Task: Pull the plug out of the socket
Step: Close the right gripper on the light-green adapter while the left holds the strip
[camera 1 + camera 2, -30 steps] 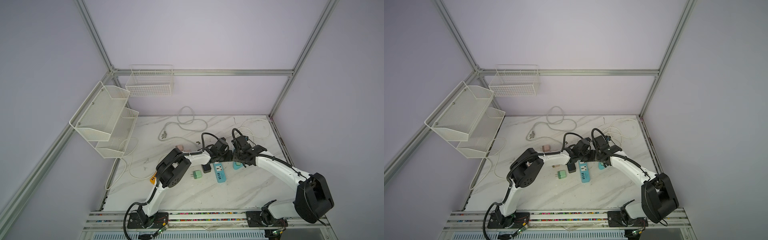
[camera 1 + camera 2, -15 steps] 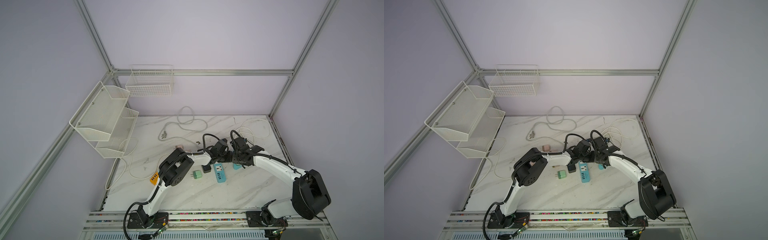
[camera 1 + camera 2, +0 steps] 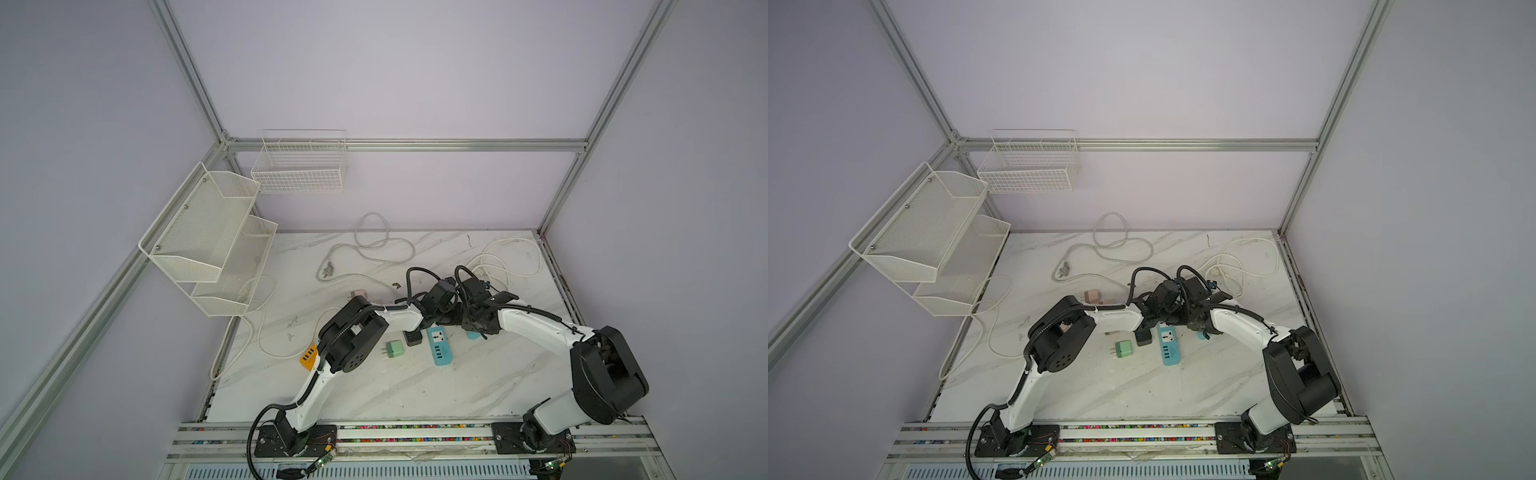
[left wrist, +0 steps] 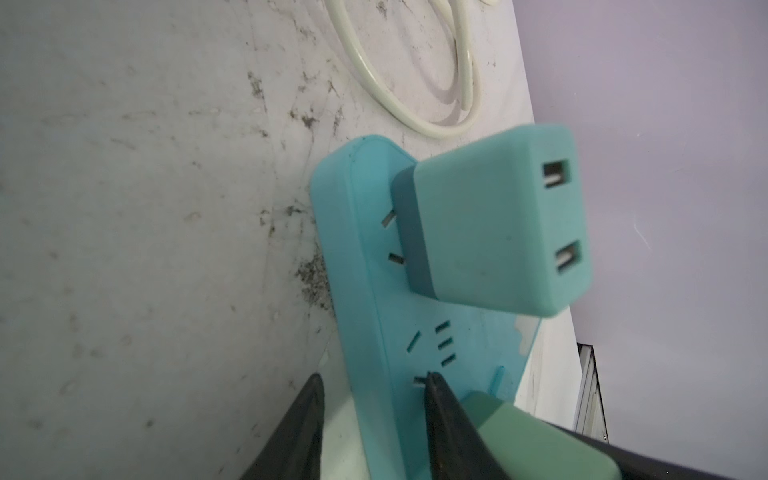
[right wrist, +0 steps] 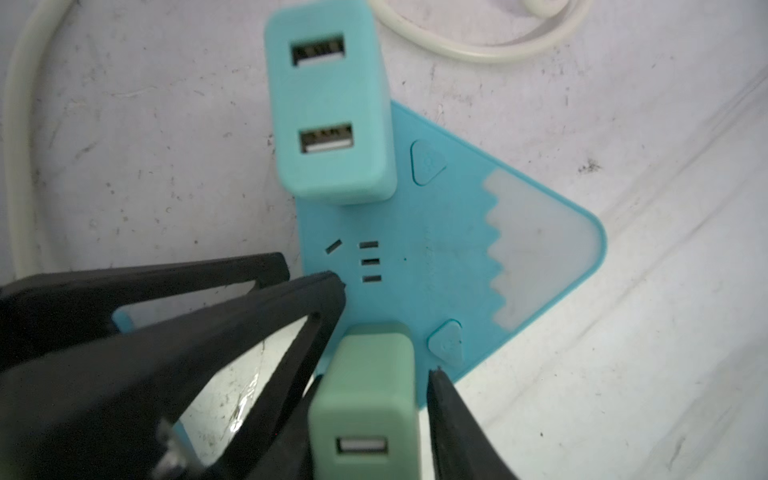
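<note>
A blue triangular socket lies flat on the marble table; in both top views only a sliver of the socket shows under the two wrists. Two plugs stand in it: a teal two-port plug and a green one-port plug. My right gripper stands round the green plug, one finger against it and a thin gap at the other. My left gripper straddles the socket's edge, one finger on its face and the other just outside the edge.
Near the wrists lie a long blue power strip, a black adapter and a loose green adapter. An orange strip and white cables lie further out. Wire baskets hang on the left wall.
The right wrist has come down a little, closer to the socket. Both grippers' jaws have narrowed. The loose items on the table have not moved.
</note>
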`<state>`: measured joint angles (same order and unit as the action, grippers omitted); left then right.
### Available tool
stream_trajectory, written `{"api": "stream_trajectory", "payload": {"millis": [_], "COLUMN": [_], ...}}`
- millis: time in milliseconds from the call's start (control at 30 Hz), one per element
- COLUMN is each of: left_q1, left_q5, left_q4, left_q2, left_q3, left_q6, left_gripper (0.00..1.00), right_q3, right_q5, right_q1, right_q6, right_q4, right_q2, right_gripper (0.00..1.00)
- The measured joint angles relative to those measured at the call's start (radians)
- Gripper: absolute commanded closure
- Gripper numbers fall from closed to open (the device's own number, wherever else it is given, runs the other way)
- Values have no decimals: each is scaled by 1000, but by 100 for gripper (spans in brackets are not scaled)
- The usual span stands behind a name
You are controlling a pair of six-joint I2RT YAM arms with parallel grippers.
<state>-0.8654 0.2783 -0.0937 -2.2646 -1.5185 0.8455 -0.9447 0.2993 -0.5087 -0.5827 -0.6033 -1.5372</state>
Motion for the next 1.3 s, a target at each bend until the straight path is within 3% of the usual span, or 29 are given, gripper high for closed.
{"api": "stream_trajectory", "payload": {"millis": [467,1300], "left_q1": [-2,-5], "left_q5": [-10,-18], "left_q4": [-1,-3], "left_q2": [-2,-3], "left_q3": [0,4], "left_q6": [8,8], "left_gripper": [60,63], "right_q3": [0,0], "right_q5": [8,-5], "right_q1": [0,2], "right_q6": [27,72], "right_q4": [16,18], "right_q2": [-9,-4], "right_gripper": [74,86]}}
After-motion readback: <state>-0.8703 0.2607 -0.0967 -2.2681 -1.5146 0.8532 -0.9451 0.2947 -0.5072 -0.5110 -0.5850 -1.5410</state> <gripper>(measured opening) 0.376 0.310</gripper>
